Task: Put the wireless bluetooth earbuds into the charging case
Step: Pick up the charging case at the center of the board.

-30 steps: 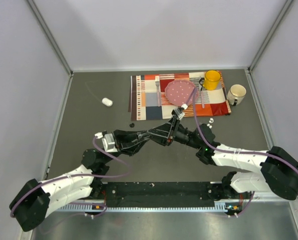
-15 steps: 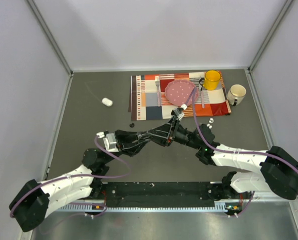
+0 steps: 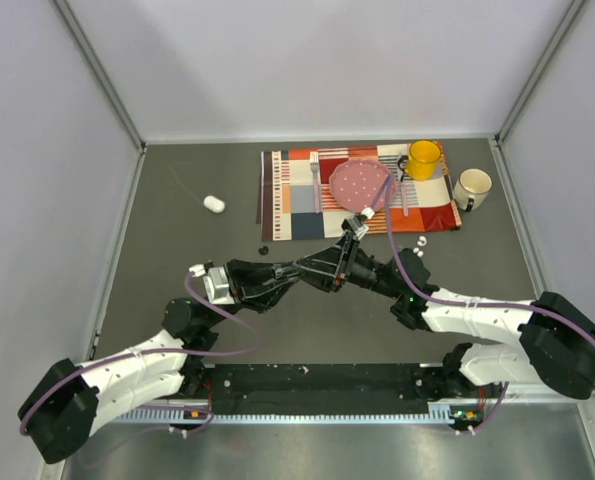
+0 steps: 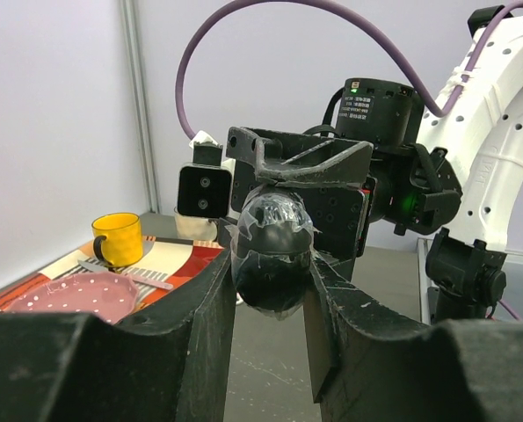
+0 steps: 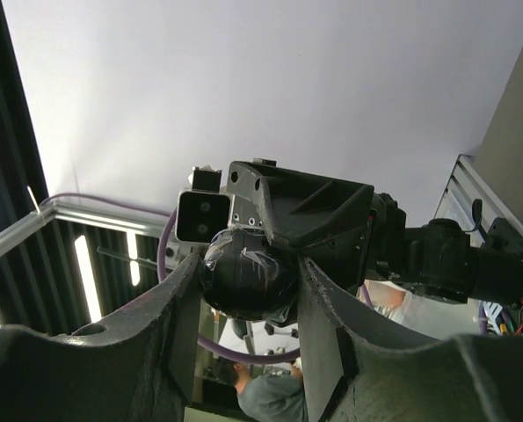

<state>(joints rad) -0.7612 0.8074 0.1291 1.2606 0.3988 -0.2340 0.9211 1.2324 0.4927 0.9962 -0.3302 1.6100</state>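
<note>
Over the middle of the desk (image 3: pixel 177 250) the two arms meet nose to nose; the left end effector (image 4: pixel 270 283) pinches the black charging case (image 4: pixel 272 251) between both fingers, and the right end effector (image 5: pixel 248 294) grips the same case from the opposite side, so it hangs clear of the desk between them; the case looks wrapped in crinkled clear film and its lid appears closed. Two white earbuds (image 3: pixel 420 243) lie just beside each other on the bare desk at about 3 o'clock from the case, near the right arm's elbow; the black earbud (image 3: pixel 262 249) lies near the case at about 10 o'clock. A white oval pod (image 3: pixel 213 204) sits farther out, also toward 10 o'clock; at 1 o'clock a patterned placemat (image 3: pixel 287 200) carries a pink plate (image 3: pixel 360 184) and a yellow mug (image 3: pixel 423 158), with a white mug (image 3: pixel 471 187) at its right edge.
</note>
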